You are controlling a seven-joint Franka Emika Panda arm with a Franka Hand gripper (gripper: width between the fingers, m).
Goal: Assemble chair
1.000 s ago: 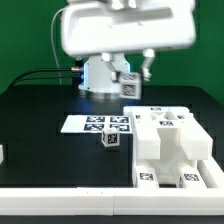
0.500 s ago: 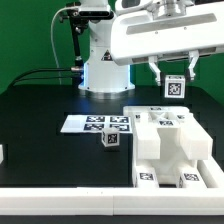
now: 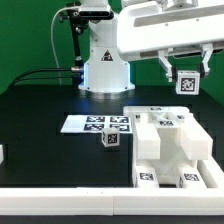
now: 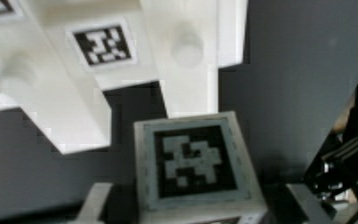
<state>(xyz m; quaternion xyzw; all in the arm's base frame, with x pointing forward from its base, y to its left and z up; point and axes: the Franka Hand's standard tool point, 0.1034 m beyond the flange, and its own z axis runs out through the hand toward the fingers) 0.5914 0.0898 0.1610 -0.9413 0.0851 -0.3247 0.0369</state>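
Swinging rightward, my gripper (image 3: 187, 75) kept the small matte white tagged block (image 3: 187, 84) clamped, arriving upper right above the part-built white plastic chair (image 3: 168, 148), seemingly for fitting.

The arm (image 3: 165, 30) rises from its base (image 3: 103, 70) behind the marker board (image 3: 95, 124), its broad forearm stretching level, high above the board and off to the exterior view's right. The pincer (image 3: 185, 72) hangs fingers-down, up and to the right of the board. Both fingers (image 4: 101, 203) press against the sides of a small tagged chair part (image 3: 187, 84) held between them.
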